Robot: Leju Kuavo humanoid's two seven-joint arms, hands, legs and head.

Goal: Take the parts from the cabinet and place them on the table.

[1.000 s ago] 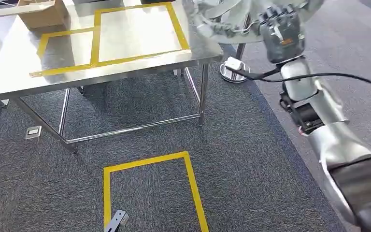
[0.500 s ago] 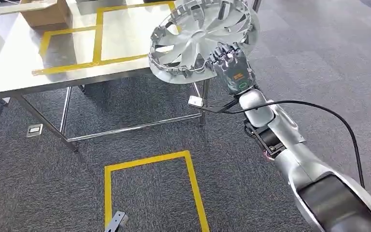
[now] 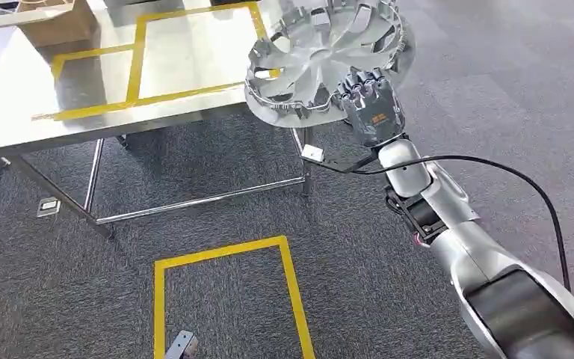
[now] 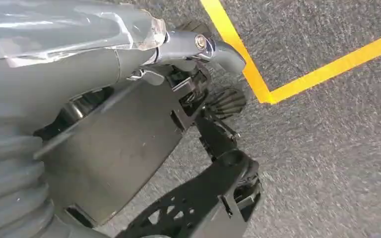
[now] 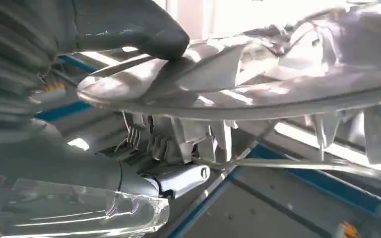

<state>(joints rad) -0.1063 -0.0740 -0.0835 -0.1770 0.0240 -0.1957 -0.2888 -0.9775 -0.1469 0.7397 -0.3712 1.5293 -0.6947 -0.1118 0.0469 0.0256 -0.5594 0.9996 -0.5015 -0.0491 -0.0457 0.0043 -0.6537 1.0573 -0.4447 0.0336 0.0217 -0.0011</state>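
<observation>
A silver wheel cover [image 3: 321,56] with curved spokes hangs tilted over the right front corner of the steel table [image 3: 15,97]. My right hand [image 3: 372,105] grips it at its near rim, from the side away from the table. In the right wrist view the thumb [image 5: 144,29] presses on the cover's rim [image 5: 258,89] and the fingers sit under it. My left hand [image 4: 79,59] hangs low over the grey carpet, holding nothing, its fingers stretched out.
Yellow tape [image 3: 138,56] marks rectangles on the tabletop, and a cardboard box [image 3: 45,19] stands at its far left. On the carpet lies a yellow taped square [image 3: 224,254]. A black cable [image 3: 493,161] loops off my right arm, with a white tag [image 3: 312,153] hanging.
My right arm has swung the wheel cover from the upper right toward the table's corner and lower. The view has shifted a little.
</observation>
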